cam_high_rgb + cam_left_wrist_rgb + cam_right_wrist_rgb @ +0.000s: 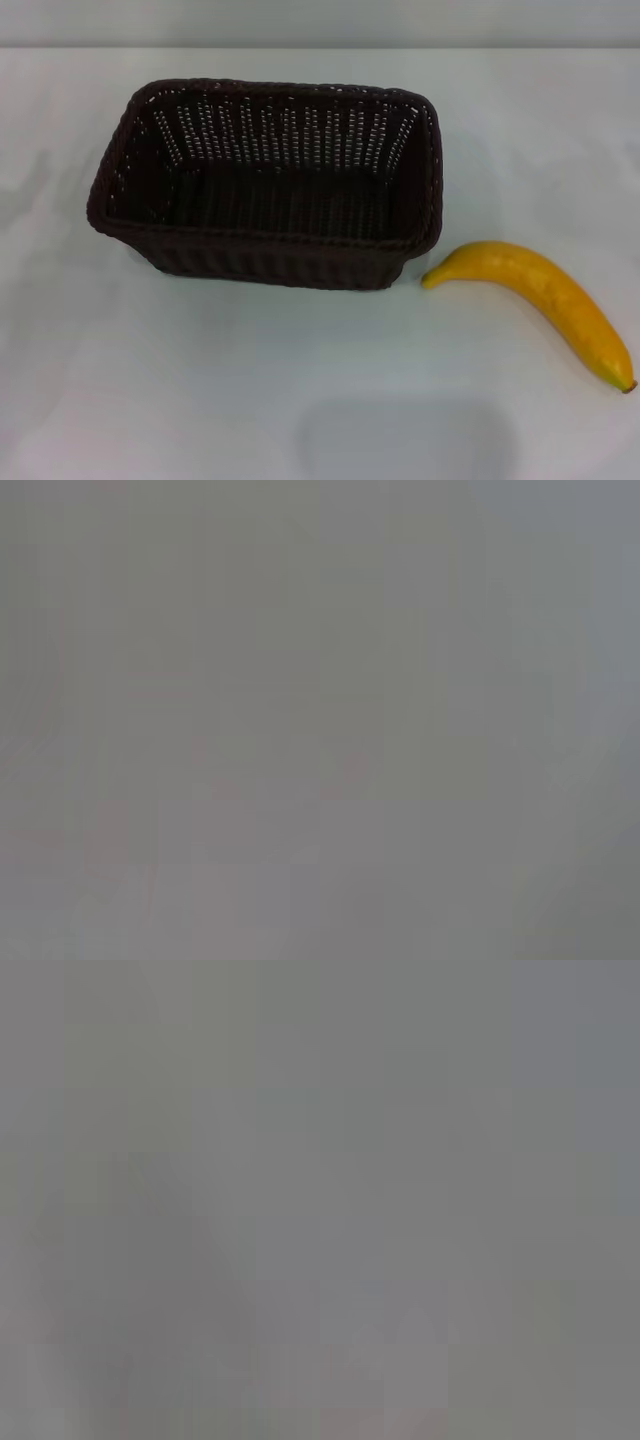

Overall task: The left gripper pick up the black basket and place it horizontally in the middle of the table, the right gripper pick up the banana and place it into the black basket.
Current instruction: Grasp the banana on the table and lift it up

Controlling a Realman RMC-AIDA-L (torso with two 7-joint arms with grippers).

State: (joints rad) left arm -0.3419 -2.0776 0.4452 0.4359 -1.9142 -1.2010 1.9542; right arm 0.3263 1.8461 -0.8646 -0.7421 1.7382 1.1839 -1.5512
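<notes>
No tool in view, both open; black basket point(268, 185) sits empty and upright on worktop point(200, 380), banana point(545, 300) just beside it, so the left tool's basket pickup appears pending.

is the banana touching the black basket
Apart. The head view shows a strip of bare white table between the banana tip and the black basket corner.

yellow banana point(545, 300) beside upright black basket point(265, 262)
</notes>
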